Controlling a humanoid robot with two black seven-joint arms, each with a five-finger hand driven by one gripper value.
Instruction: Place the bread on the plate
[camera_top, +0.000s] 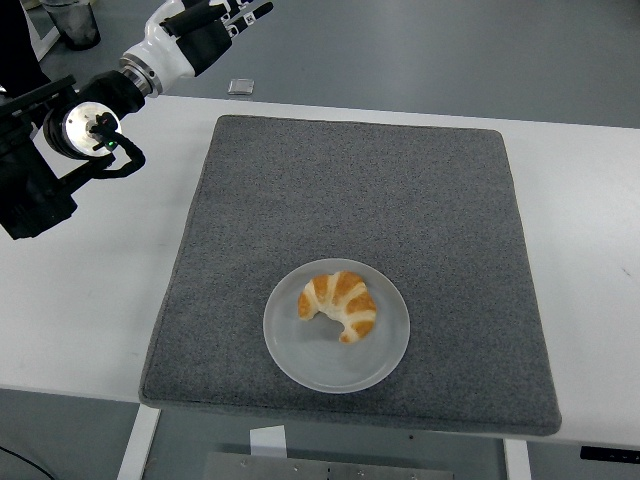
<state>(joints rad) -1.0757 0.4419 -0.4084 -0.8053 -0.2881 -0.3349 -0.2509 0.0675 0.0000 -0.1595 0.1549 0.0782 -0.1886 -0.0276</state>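
A golden croissant (339, 303) lies on the round white plate (385, 350), which rests on the near part of a grey mat (400, 200). My left hand (215, 22) hovers beyond the table's far left corner, well away from the plate, fingers spread and holding nothing. The left arm (80, 125) reaches in from the left edge over the white table. No right arm shows.
The white table (90, 290) extends around the mat on both sides. A small flat square object (240, 86) lies on the floor past the far edge. A dark container (72, 22) stands at the top left corner.
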